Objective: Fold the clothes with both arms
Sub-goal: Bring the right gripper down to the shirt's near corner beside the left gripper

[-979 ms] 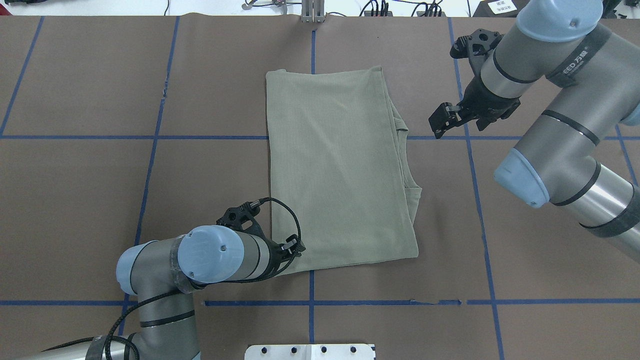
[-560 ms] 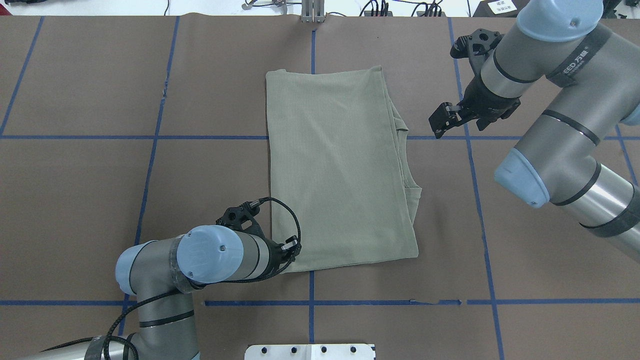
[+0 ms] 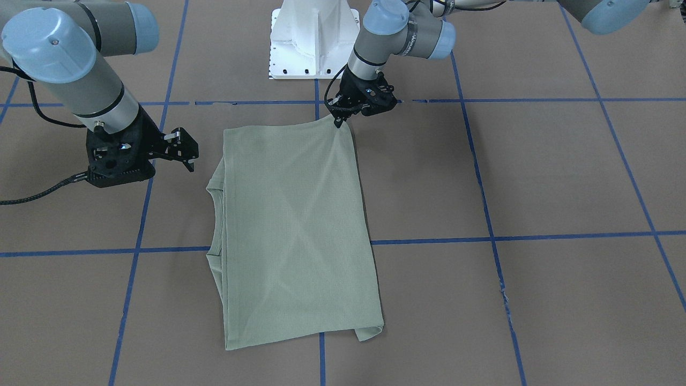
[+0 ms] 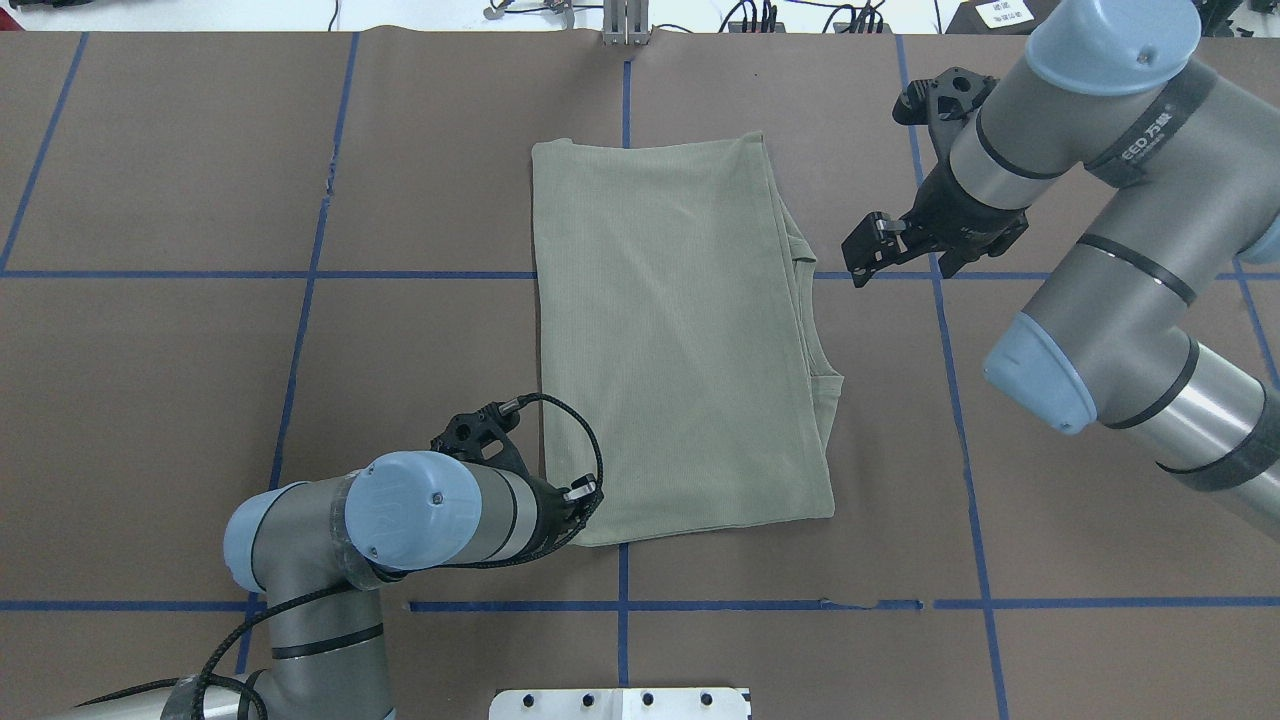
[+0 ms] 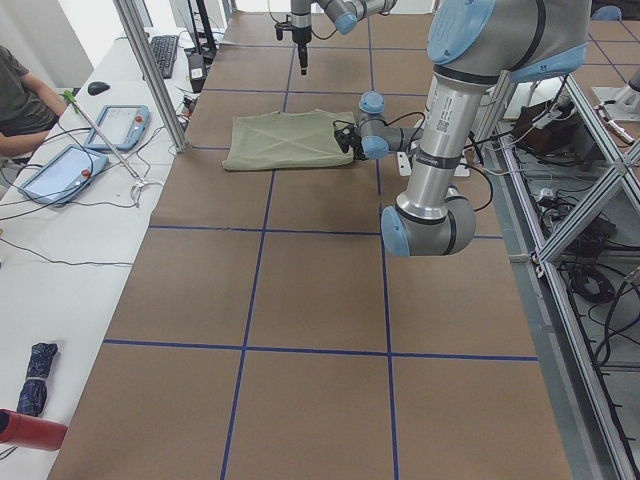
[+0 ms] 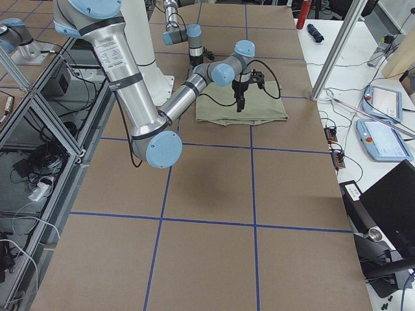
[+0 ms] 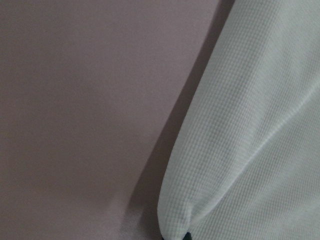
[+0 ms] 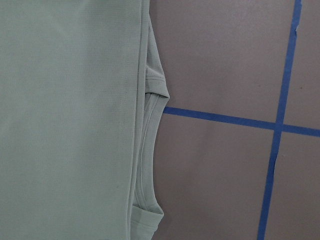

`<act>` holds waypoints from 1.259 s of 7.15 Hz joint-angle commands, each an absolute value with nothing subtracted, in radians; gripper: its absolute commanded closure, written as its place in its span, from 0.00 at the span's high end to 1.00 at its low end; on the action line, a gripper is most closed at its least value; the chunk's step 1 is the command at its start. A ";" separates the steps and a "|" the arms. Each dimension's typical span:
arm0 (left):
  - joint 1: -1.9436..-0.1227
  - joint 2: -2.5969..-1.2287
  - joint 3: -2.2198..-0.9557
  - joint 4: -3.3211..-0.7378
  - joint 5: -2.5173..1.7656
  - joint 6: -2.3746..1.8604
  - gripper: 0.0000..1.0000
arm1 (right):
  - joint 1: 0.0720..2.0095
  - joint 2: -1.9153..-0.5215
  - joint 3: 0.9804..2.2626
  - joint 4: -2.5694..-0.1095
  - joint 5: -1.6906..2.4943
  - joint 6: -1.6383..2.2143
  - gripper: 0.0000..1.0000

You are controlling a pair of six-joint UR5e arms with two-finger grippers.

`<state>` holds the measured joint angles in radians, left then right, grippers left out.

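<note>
The sage-green shirt (image 4: pixel 680 340) lies folded into a tall rectangle at the table's middle, also visible in the front-facing view (image 3: pixel 295 225). Its collar edge (image 8: pixel 150 125) faces the right arm. My left gripper (image 4: pixel 585 497) sits at the shirt's near-left corner, shut on that corner (image 3: pixel 338 119). The left wrist view shows the cloth (image 7: pixel 250 125) bunched to a point at the frame's bottom edge. My right gripper (image 4: pixel 862 255) hovers open just off the collar side, apart from the cloth (image 3: pixel 187 153).
Blue tape lines (image 4: pixel 300 275) grid the brown table cover. The white base pedestal (image 3: pixel 313 43) stands at the robot's edge. At the far side there are cables (image 4: pixel 760 15). A person (image 5: pixel 20 90) sits at a side table with tablets (image 5: pixel 60 170).
My right gripper has shifted a little left, toward the shirt's collar side. The left gripper has barely moved but has closed on the corner.
</note>
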<state>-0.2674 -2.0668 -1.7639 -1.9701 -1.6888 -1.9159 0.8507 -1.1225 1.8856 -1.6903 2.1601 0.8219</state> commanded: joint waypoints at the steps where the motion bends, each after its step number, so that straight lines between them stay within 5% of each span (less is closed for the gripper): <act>1: -0.265 -2.069 -1.798 -1.970 -1.693 -1.904 0.00 | 0.735 -1.124 1.957 -1.686 2.139 1.115 1.00; 6: -0.265 -2.074 -1.815 -1.948 -1.712 -1.894 0.00 | 0.413 -1.175 1.990 -1.665 1.851 1.495 1.00; 9: -0.264 -2.075 -1.815 -1.950 -1.713 -1.896 0.00 | 0.365 -1.270 1.927 -1.394 1.822 1.669 1.00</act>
